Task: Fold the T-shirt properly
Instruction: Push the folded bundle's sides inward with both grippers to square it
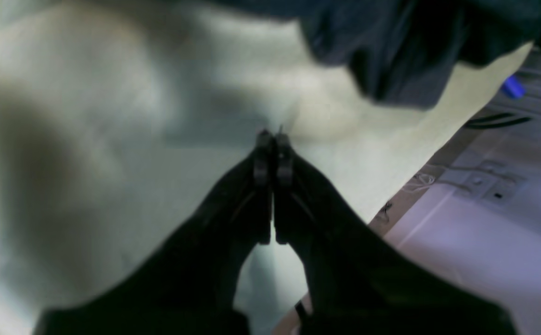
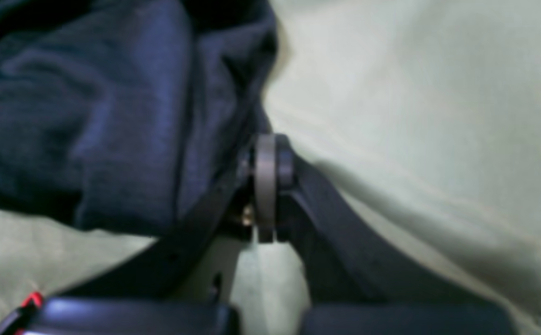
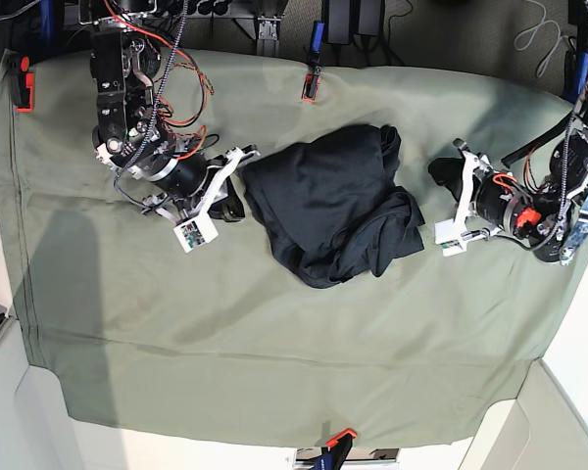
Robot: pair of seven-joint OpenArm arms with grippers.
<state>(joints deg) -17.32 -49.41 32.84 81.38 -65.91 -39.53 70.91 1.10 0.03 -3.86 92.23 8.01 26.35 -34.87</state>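
In the base view, your right gripper (image 3: pixel 237 176) sits at the 9 o'clock edge of the T-shirt (image 3: pixel 331 204). The right wrist view shows its jaws closed together with the T-shirt (image 2: pixel 112 116) bunched against the near finger; whether fabric is actually pinched between the pads cannot be told from these views.

The T-shirt lies crumpled in a heap at the centre of the green table cloth (image 3: pixel 225 333), with folds piled toward its 4 o'clock side.

Your left gripper (image 3: pixel 449 171) is near the garment's 3 o'clock edge, apart from it. In the left wrist view the left gripper (image 1: pixel 272 139) is clenched on nothing, fingertips together over bare table cloth (image 1: pixel 89 139), with the T-shirt (image 1: pixel 391 56) at 1 o'clock.
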